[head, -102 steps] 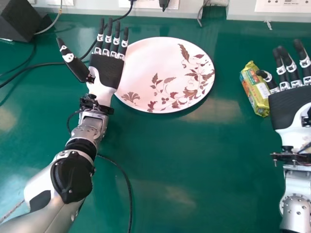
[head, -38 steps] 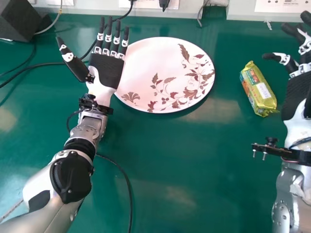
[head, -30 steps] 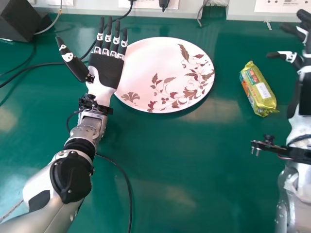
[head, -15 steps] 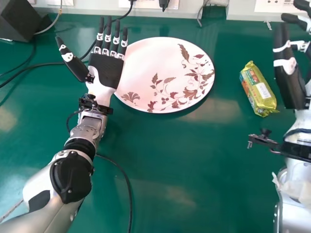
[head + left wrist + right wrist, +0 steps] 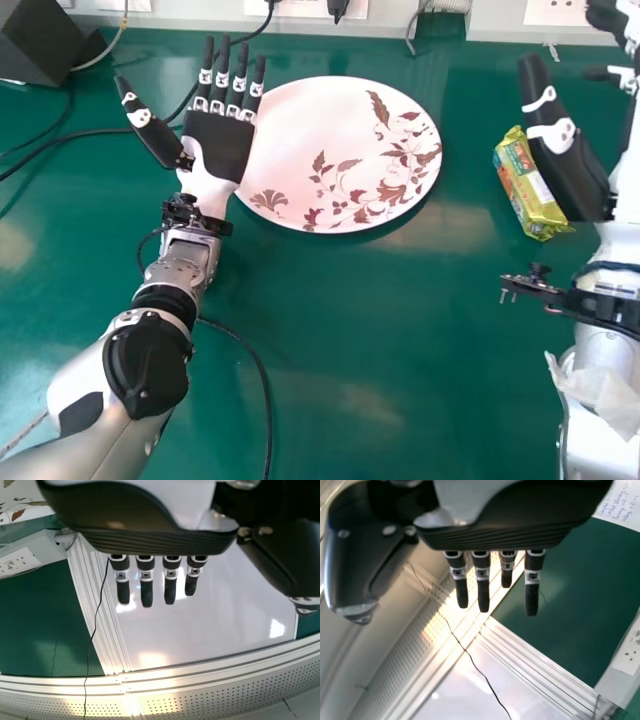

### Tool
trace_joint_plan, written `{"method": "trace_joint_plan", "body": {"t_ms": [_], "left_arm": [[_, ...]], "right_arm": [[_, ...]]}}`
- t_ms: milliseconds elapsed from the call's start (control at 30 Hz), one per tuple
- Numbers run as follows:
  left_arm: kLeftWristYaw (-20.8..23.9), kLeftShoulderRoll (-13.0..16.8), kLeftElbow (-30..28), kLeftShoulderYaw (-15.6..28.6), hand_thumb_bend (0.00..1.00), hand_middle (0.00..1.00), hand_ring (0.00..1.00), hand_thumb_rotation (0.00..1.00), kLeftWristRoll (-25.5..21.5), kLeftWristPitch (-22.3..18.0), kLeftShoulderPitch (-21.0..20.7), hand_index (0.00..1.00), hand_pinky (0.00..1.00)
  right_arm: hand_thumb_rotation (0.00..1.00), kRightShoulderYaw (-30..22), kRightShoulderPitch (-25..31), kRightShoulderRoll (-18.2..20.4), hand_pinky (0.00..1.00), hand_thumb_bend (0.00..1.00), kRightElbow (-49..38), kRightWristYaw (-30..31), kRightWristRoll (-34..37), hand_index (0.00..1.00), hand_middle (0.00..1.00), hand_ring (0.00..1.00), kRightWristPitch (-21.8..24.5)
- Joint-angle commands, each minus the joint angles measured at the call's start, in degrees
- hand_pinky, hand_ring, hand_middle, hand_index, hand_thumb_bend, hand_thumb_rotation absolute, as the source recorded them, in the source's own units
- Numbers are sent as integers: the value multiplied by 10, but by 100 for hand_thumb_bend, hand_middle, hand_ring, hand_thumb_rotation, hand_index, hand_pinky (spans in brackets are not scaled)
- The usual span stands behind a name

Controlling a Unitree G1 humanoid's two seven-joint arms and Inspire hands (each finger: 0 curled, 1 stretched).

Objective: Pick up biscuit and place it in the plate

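In the head view my left hand (image 5: 218,150) is held in the air palm up, fingers straight, its edge over the left rim of the floral plate (image 5: 335,150). The yellow-green biscuit packet (image 5: 530,190) lies on the table right of the plate. My right hand (image 5: 572,165) is at the right edge, its thumb overlapping the packet's right side from above; I cannot tell whether they touch. Fingers of my left hand (image 5: 170,582) hang straight in the left wrist view. The right wrist view has my right hand (image 5: 482,587) with extended fingers holding nothing.
The green table (image 5: 400,350) carries a black box (image 5: 45,40) at the far left and black cables (image 5: 255,365) running past the left arm. White wall trunking with a socket (image 5: 560,12) borders the far edge.
My right hand has turned over, rising away from the packet and then shifting left so its thumb overlaps the packet. The packet, the plate and my left hand have stayed in place.
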Motion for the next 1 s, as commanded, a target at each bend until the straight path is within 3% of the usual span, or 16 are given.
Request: {"method": "trace_joint_plan", "body": {"t_ms": [0, 300, 467, 767, 967], "left_arm": [[1, -3, -1, -2, 100, 99, 96, 60, 3, -11, 8, 100, 88], [3, -5, -2, -7, 100, 99, 94, 66, 8, -35, 8, 100, 82], [2, -5, -1, -10, 100, 99, 95, 65, 8, -40, 9, 100, 88], [9, -8, -2, -9, 100, 100, 96, 67, 11, -49, 10, 100, 90], [10, -9, -2, -9, 100, 100, 97, 63, 11, -52, 9, 100, 93]], "right_arm": [[52, 2, 0, -12, 72, 91, -10, 7, -10, 87, 86, 87, 3], [55, 11, 0, -44, 81, 96, -15, 19, -100, 88, 89, 92, 18], [53, 17, -1, -49, 85, 99, -16, 22, -139, 89, 90, 94, 27], [57, 34, 2, -48, 86, 100, -29, 50, -220, 88, 89, 93, 71], [58, 44, 0, -42, 88, 100, -38, 68, -248, 89, 89, 93, 93]]}}
